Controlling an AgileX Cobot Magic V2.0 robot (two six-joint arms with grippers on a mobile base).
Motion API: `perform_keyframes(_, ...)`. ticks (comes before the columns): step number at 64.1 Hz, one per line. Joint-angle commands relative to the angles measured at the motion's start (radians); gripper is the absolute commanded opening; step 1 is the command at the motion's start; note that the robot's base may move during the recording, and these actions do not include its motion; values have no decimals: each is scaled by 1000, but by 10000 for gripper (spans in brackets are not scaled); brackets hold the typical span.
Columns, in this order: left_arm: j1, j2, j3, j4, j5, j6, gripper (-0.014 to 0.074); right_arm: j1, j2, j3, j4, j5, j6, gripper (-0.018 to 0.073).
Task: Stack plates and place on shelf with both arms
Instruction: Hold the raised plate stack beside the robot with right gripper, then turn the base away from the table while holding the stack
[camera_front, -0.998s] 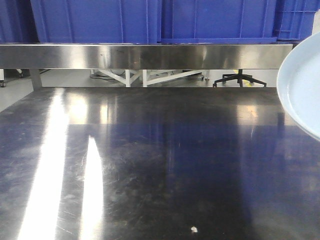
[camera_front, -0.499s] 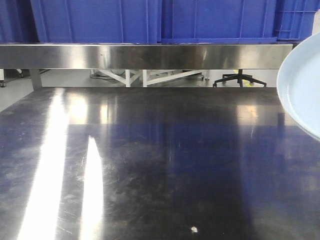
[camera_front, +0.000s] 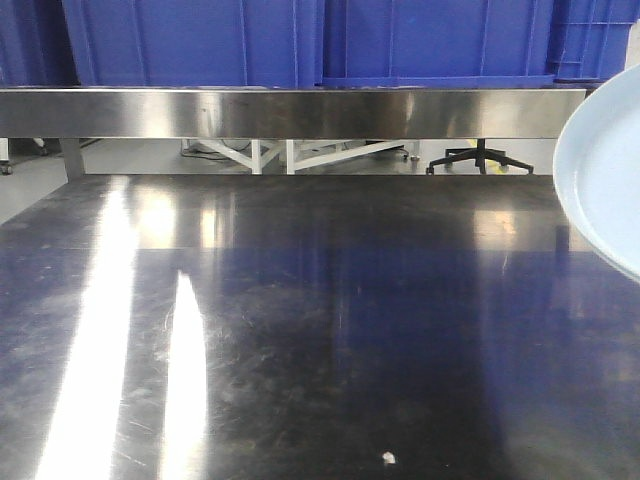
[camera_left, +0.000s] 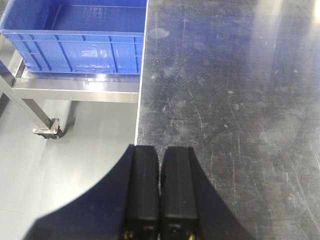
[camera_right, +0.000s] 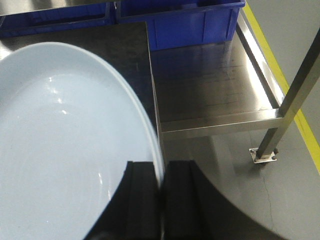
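The right gripper (camera_right: 161, 170) is clamped on the rim of a pale blue-white plate (camera_right: 60, 140): the glossy edge runs between the two black fingers, and the dish spreads out to the left of them, tilted, above the steel table (camera_right: 135, 45). In the front view the same plate (camera_front: 606, 180) shows only as a curved slice at the right edge of the frame, in front of the shelf rail. Beyond the table's corner, a blue crate (camera_right: 190, 25) sits on a lower steel shelf (camera_right: 215, 85), and a yellow line (camera_right: 285, 85) runs along the grey floor.

The left gripper (camera_left: 160, 155) has its jaws together – only a thin seam between the fingers, nothing in it – and hangs over the table's left edge (camera_left: 141, 100). A blue crate (camera_left: 75, 35) rests on a steel rack beside that edge.

Across the front view, a steel shelf (camera_front: 290, 112) carries blue crates (camera_front: 190, 40); the scratched tabletop (camera_front: 320, 330) bears one small white speck (camera_front: 388, 458).
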Motion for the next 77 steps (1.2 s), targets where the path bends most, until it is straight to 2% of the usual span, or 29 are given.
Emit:
perform_keyframes(1, 2, -7, -27, 0, -72, -5, 87, -5, -1, -31, -4, -88, 2, 30)
perform_keyframes(77, 2, -7, -27, 0, -72, -5, 87, -5, -1, -31, -4, -88, 2, 30)
